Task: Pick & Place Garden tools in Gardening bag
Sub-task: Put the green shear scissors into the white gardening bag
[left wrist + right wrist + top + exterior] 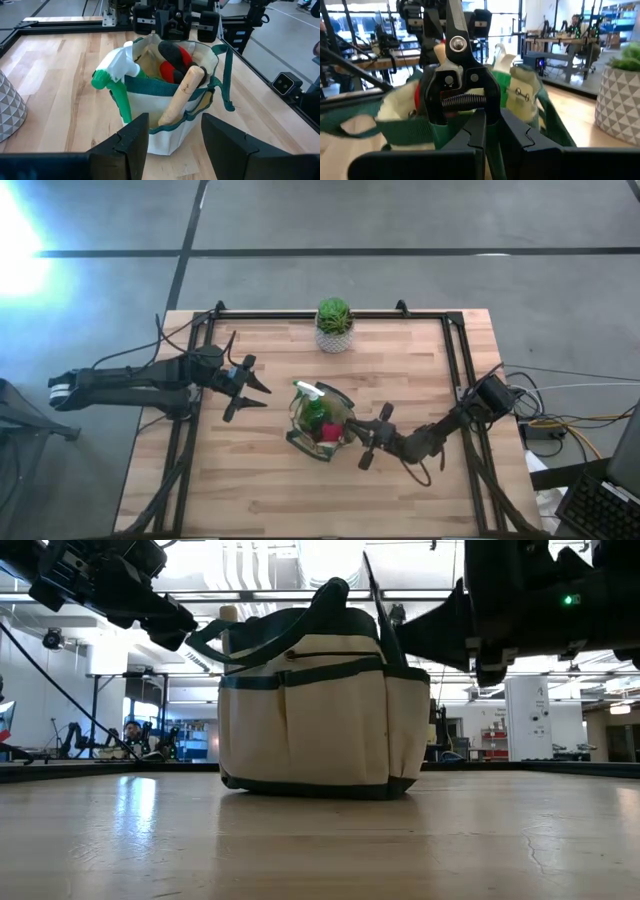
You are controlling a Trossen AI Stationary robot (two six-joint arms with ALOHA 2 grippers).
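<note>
The cream-and-olive gardening bag (320, 422) stands on its base mid-table. In it, in the left wrist view, are a green spray bottle (114, 76), a wooden tool handle (181, 95) leaning on the rim, and the red-and-black gloves. My right gripper (372, 442) is at the bag's right rim, shut on a dark metal pruner (457, 75). My left gripper (255, 387) hangs open and empty left of the bag, above the table. My right gripper pinches the pruner between its two fingers (479, 131) at the handle end (492, 112), below the spring. The fingers come level from the table's right side. The pruner is clear of the table, its blades (378, 610) pointing away from the fingers, up over the bag's rim.
A green potted plant in a white patterned pot (334, 327) stands at the table's far edge, behind the bag. A dark metal frame (455, 350) runs along the table's sides and far edge. Bare wood lies in front of the bag (300, 490).
</note>
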